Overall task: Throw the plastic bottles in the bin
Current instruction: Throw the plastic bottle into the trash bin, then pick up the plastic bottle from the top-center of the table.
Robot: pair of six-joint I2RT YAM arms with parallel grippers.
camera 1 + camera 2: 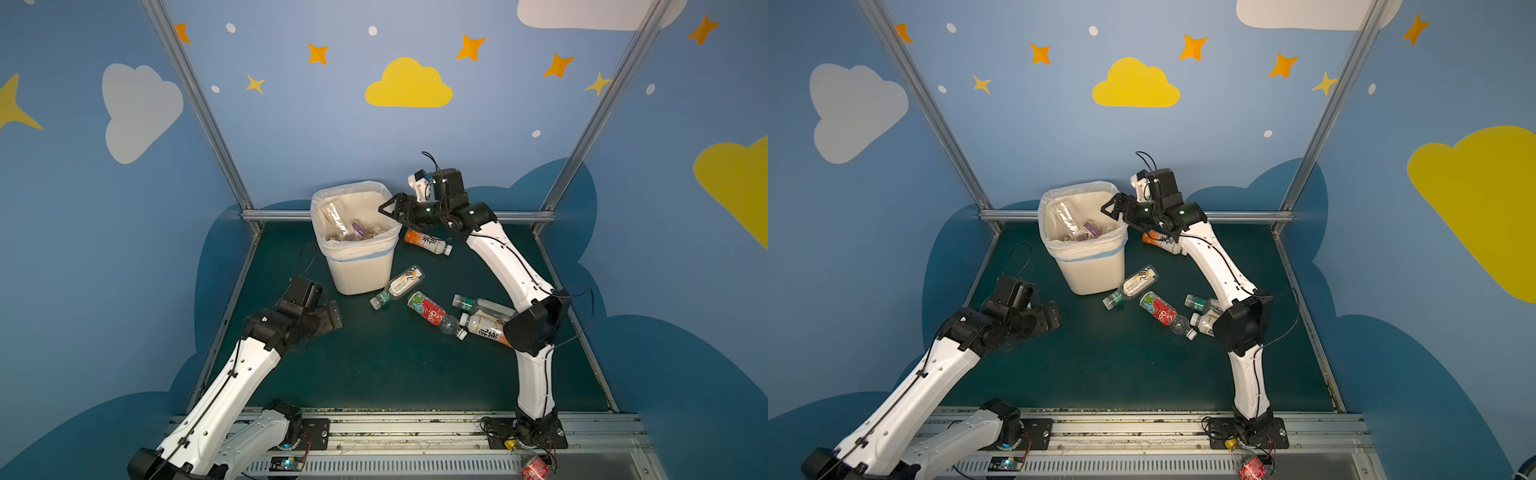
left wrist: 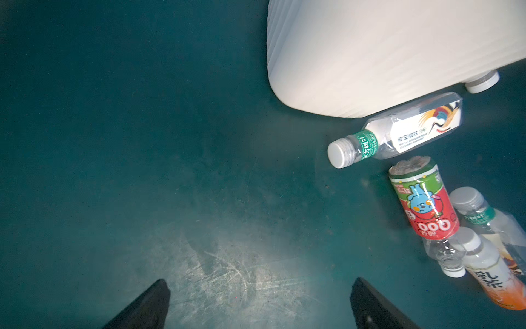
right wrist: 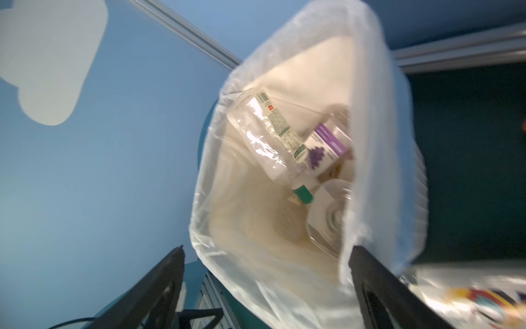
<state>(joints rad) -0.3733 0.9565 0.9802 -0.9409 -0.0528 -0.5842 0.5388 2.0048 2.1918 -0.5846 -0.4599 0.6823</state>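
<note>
Over the green mat [image 1: 374, 374], both top views give you the whole scene: one bin [image 1: 361, 274] at the far side and five plastic bottles [image 1: 434, 315] lying on the right arm's side of it. You can count an orange-label bottle [image 1: 428, 242], a white-label bottle [image 1: 397, 286] just beside the bin's foot, a red-label bottle [image 1: 422, 305], and two more [image 1: 478, 305] partly hidden by the right arm's elbow. The right gripper [image 1: 390, 205] hangs over the bin's rim. The left gripper [image 1: 328, 318] points down at bare mat.

From the left wrist view you get what the top views do not: the left gripper's fingers stand far apart with nothing between. Four bottles show their bodies, the fifth only as a white cap [image 2: 482, 82] behind the bin's wall.

The right wrist view looks inside the bin: a clear bottle with green cap [image 3: 267, 136], a purple-label bottle [image 3: 327, 148], and at least one more clear one below. Further I cannot count. The right gripper's fingers are spread wide and empty.
</note>
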